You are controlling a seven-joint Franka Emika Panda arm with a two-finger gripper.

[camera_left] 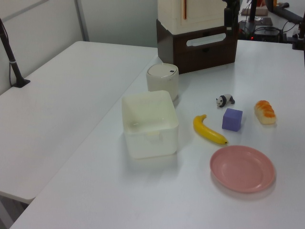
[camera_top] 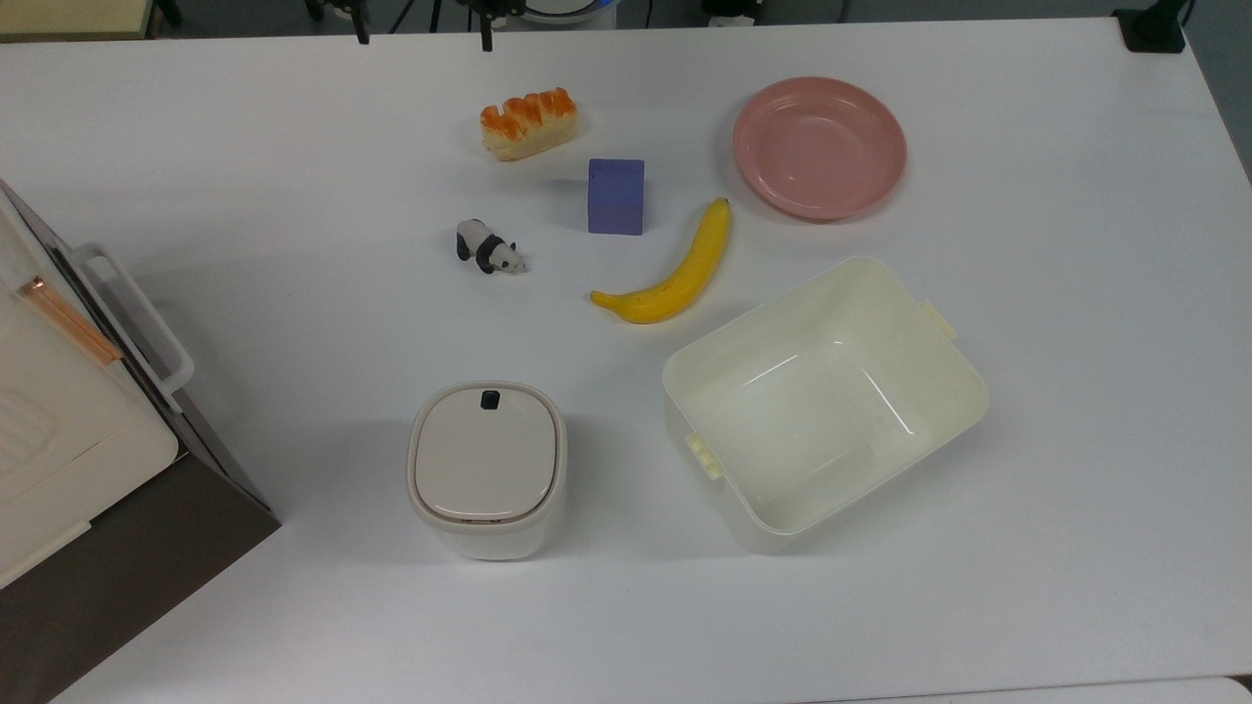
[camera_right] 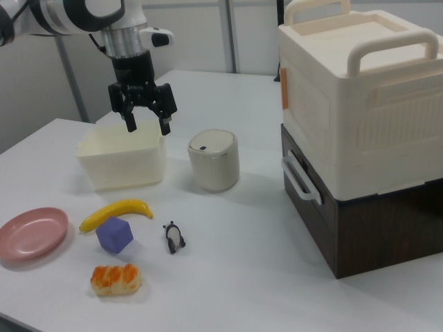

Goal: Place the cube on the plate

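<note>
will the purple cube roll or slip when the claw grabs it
Probably not: the cube sits flat on the table, its flat faces unlikely to roll. Its matte sides should suit the open claw. It looks solid, probably stiff.

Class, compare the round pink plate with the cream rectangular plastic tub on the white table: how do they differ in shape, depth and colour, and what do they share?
The round pink plate is circular; the cream rectangular plastic tub has four straight sides with rounded corners. The plate is shallow with a low raised rim; the tub has tall walls. The plate is pink, the tub cream. Both are open, hold nothing and rest on the white table.
</note>
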